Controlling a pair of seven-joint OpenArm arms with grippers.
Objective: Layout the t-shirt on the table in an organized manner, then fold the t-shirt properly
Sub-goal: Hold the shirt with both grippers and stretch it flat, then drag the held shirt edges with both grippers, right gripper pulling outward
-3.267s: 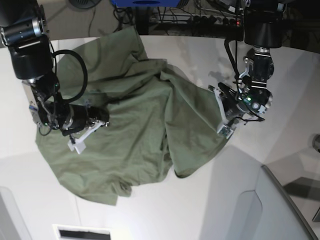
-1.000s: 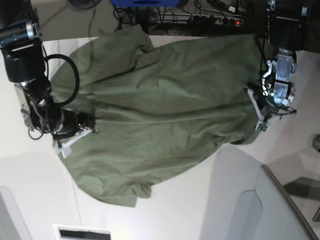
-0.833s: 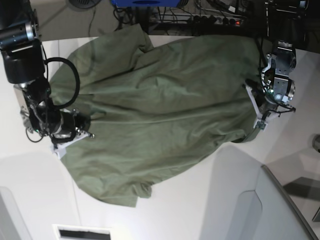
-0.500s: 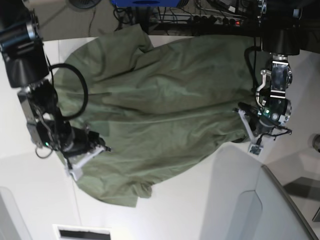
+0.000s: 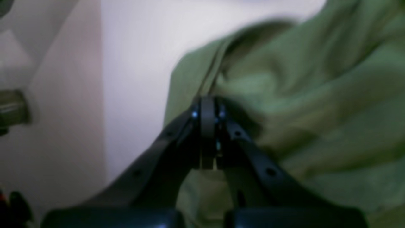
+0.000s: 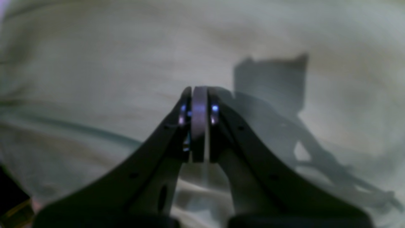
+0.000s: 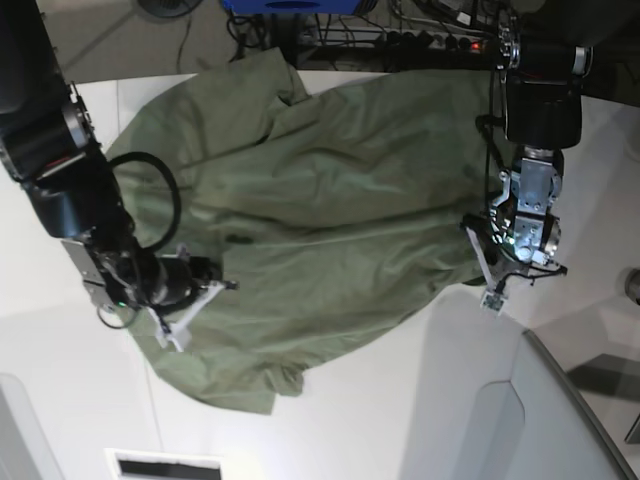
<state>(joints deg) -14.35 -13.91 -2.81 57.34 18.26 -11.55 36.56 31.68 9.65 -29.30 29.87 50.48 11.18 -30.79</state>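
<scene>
The olive-green t-shirt lies spread over the white table, wrinkled, with a folded corner at the front. My left gripper is at the shirt's right edge. In the left wrist view the gripper is shut on the hem of the shirt, beside bare table. My right gripper is at the shirt's left front edge. In the right wrist view it is shut, and shirt cloth fills the view under it.
A grey translucent panel stands at the front right. A white slotted piece sits at the front edge. Cables and dark equipment line the back. A small round object is at the right edge.
The crumpled shirt has been pulled wide. In the last half second both grippers moved inward, and the shirt's outline hardly changed.
</scene>
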